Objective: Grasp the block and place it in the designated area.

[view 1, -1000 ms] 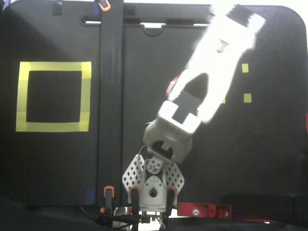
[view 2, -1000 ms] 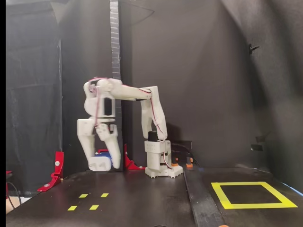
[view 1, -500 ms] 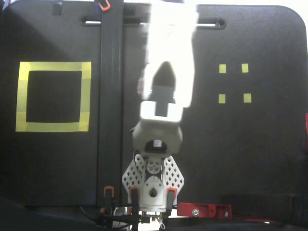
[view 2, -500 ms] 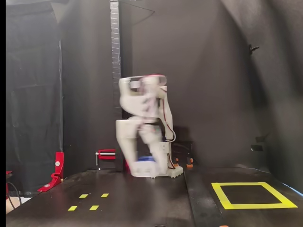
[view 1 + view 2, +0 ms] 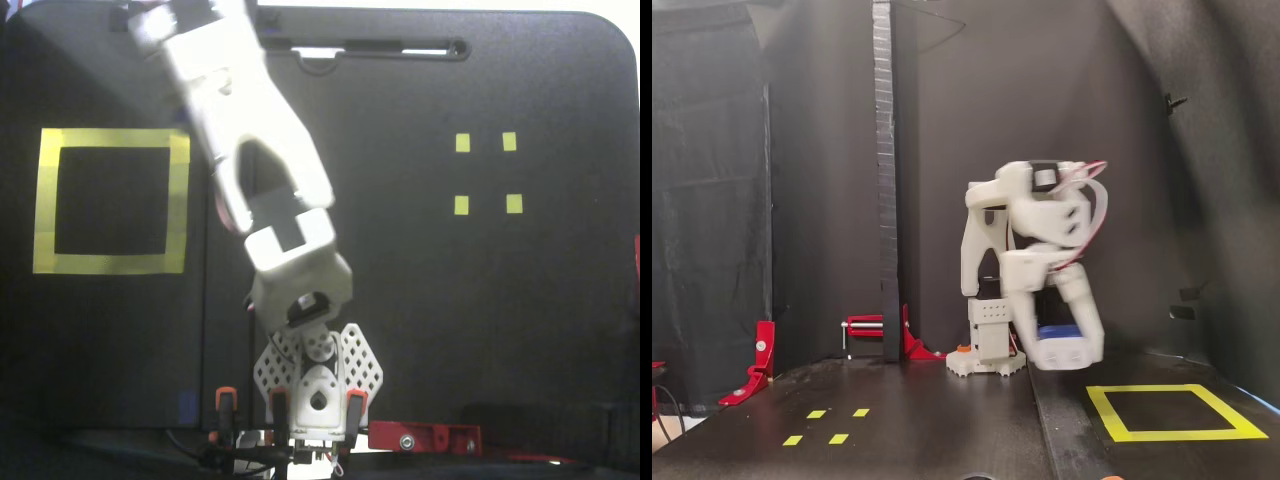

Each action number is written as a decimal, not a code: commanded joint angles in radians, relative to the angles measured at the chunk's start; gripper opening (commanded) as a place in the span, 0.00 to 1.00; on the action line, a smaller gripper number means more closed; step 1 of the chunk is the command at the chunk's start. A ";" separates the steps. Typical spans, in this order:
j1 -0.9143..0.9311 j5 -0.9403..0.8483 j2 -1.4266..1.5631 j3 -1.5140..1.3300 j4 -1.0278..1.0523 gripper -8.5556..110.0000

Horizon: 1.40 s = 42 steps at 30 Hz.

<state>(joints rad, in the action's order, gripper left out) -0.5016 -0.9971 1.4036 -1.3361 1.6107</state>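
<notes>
Black surface (image 5: 500, 330) fills both fixed views, with a dark raised strip (image 5: 215, 330) running top to bottom through the high view. White arm (image 5: 255, 150) rises from its perforated base (image 5: 318, 375) at 6 o'clock in the high view and leans toward 11 o'clock, its far end overexposed and cut by the top edge. In the low side view the arm (image 5: 1025, 225) is folded over, forearm angled down toward 4 o'clock from its base (image 5: 985, 355). The designated area (image 5: 180, 200), a yellow tape square with black inside, lies at 9 o'clock in the high view; in the side view it (image 5: 1110, 415) sits at 4 o'clock, on the surface just below and right of the arm's tip. The gripper (image 5: 1065, 345) hangs above the surface near that square's back left corner. The fingers (image 5: 1072, 352) are closed on the block (image 5: 1058, 331), a blue shape showing between the white parts, clear of the surface; prongs not discernible. Four small yellow tape squares (image 5: 486, 172) sit at 2 o'clock in the high view, well apart from the arm, and at 7 o'clock in the side view (image 5: 826, 425). Red clamp (image 5: 872, 325) stands beside the base in the side view.
</notes>
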 commanded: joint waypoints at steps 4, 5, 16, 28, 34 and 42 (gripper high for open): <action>-0.135 0.095 0.057 0.000 0.015 0.24; -0.153 0.106 0.057 0.000 0.018 0.24; -0.281 0.146 0.057 -0.002 0.034 0.24; -0.331 0.149 0.046 -0.014 0.017 0.24; -0.359 0.160 -0.044 -0.038 -0.067 0.24; -0.376 0.184 -0.212 -0.041 -0.167 0.24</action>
<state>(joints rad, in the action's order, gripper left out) -0.8652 -0.8222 1.2057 -1.3806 1.4603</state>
